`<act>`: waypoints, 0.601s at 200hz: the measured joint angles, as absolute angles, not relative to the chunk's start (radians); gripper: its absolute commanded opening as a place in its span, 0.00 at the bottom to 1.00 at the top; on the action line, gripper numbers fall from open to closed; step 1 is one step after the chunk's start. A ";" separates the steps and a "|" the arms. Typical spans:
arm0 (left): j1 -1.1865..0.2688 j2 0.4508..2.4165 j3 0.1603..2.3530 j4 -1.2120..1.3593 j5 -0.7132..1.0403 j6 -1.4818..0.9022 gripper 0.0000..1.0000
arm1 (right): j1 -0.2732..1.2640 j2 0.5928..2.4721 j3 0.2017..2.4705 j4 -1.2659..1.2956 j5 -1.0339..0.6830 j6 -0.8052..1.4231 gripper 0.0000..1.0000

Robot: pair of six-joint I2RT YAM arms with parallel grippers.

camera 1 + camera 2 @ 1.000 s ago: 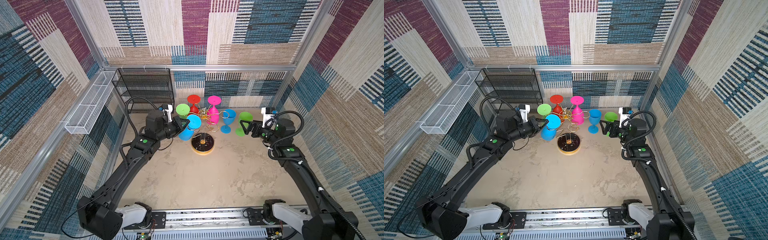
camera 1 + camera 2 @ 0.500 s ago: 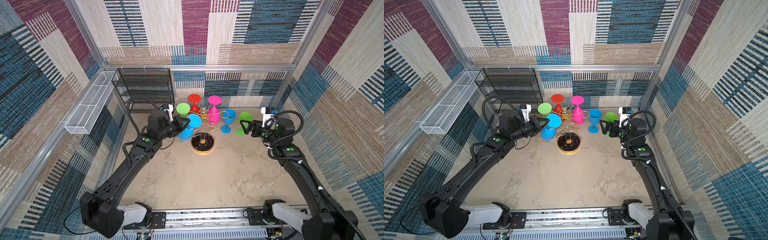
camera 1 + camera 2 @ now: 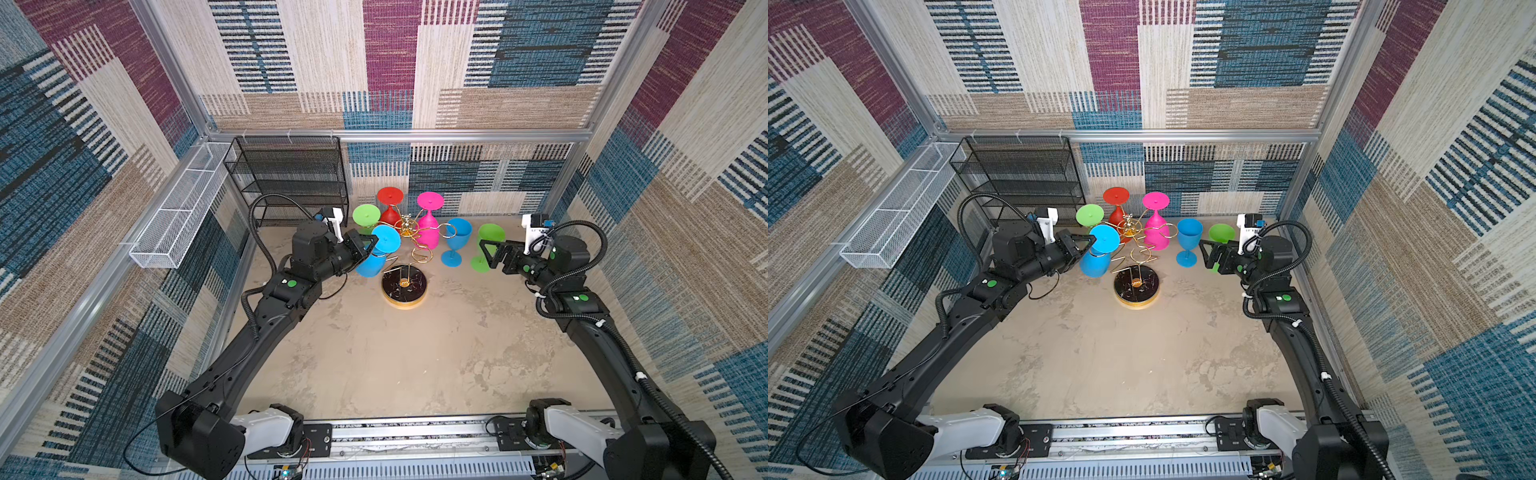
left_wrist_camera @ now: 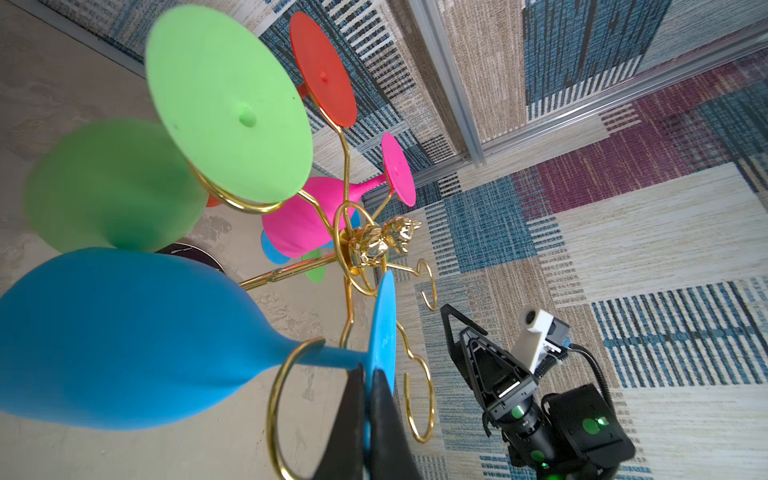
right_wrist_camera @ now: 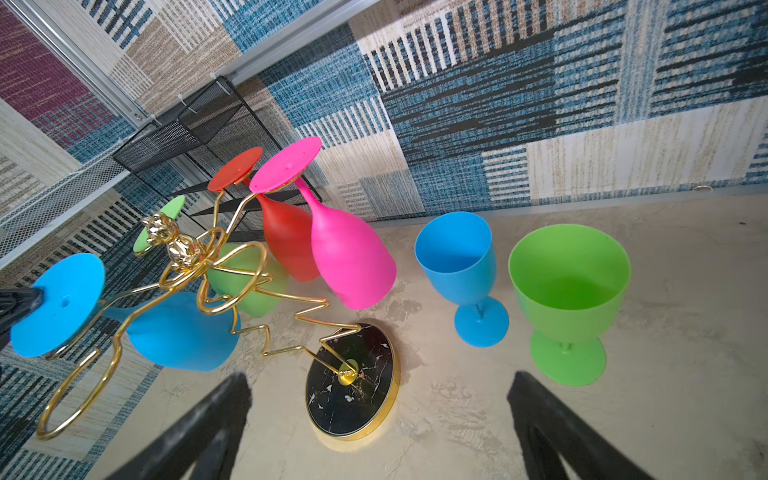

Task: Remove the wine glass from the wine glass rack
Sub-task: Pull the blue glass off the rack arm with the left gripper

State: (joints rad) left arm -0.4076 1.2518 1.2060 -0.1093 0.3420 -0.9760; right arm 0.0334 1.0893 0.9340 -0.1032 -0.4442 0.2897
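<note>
One blue wine glass (image 3: 372, 266), hanging bowl-down on the eight-o'clock arm of the wine glass rack (image 3: 405, 291), is being pulled free. The left gripper (image 3: 373, 242) is pinched tight on the rim of its foot. The right gripper (image 3: 484, 253), at three o'clock, gapes empty. Likely next move: slide the stem out of its ring without tipping the rack.
</note>
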 measured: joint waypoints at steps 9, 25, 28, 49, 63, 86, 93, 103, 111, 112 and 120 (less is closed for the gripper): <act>-0.408 1.245 1.206 -0.109 0.342 -0.976 0.00 | 0.033 1.088 0.934 -0.103 -0.444 0.290 0.99; -0.406 1.240 1.208 -0.110 0.342 -0.973 0.00 | 0.033 1.087 0.934 -0.103 -0.444 0.290 0.99; -0.406 1.240 1.208 -0.110 0.342 -0.973 0.00 | 0.033 1.087 0.934 -0.104 -0.444 0.290 0.99; -0.406 1.239 1.221 -0.128 0.340 -0.968 0.00 | 0.033 1.084 0.934 -0.109 -0.444 0.290 0.99; -0.406 1.243 1.235 -0.148 0.339 -0.962 0.00 | 0.033 1.082 0.934 -0.112 -0.444 0.290 0.99; -0.407 1.263 1.276 -0.194 0.338 -0.939 0.00 | 0.033 1.076 0.934 -0.114 -0.444 0.289 0.99; -0.407 1.269 1.285 -0.205 0.338 -0.933 0.00 | 0.033 1.076 0.934 -0.115 -0.444 0.286 0.99; -0.408 1.275 1.295 -0.215 0.337 -0.923 0.00 | 0.033 1.076 0.934 -0.117 -0.444 0.285 0.99; -0.408 1.277 1.300 -0.225 0.336 -0.919 0.00 | 0.033 1.076 0.934 -0.118 -0.444 0.285 0.99; -0.408 1.278 1.301 -0.226 0.336 -0.918 0.00 | 0.033 1.076 0.934 -0.118 -0.444 0.285 0.99; -0.408 1.280 1.305 -0.235 0.336 -0.915 0.00 | 0.033 1.076 0.934 -0.118 -0.444 0.285 0.99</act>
State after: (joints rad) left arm -0.4080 1.2804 1.3048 -0.2348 0.3355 -0.9150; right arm 0.0334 1.0760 0.9340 -0.1181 -0.4442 0.2852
